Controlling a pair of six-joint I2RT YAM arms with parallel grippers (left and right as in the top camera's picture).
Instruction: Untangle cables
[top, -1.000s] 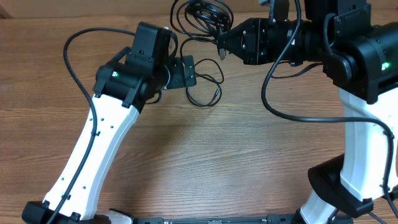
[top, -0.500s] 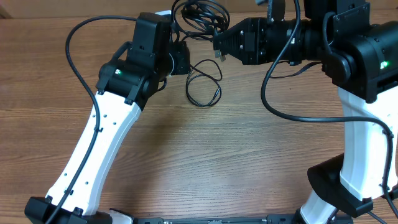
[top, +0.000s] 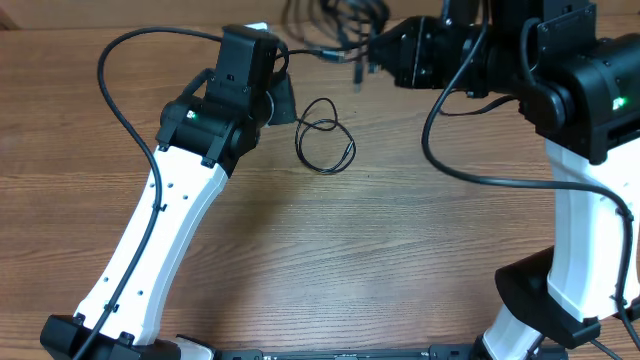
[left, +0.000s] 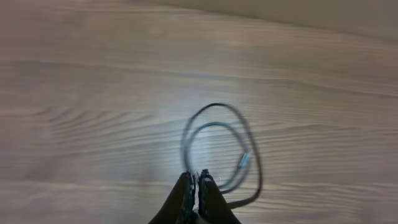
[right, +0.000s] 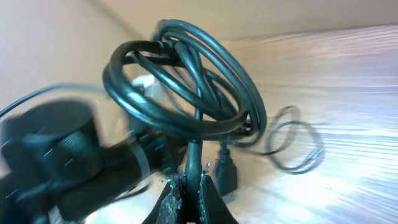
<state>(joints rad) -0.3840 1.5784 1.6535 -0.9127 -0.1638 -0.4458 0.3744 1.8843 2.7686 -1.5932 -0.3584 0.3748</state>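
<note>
While the right gripper (right: 191, 182) is clamped shut on a strand of the tangled cable bundle (right: 194, 146), held up by the tabletop's (top: 400, 260) far edge, a loose cable coil (top: 318, 124) lies flat nearby. Left gripper (left: 198, 186): jaws closed well above the table; it does not grip the coil.

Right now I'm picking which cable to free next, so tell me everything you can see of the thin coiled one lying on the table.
The coiled cable is a thin black flexible wire, wound in about two loose overlapping loops and lying flat on the wooden table. A small pale plug tip shows along one loop. Its edge is well below the shut left fingers; they do not pinch it. It lies apart from the cable bundle.
</note>
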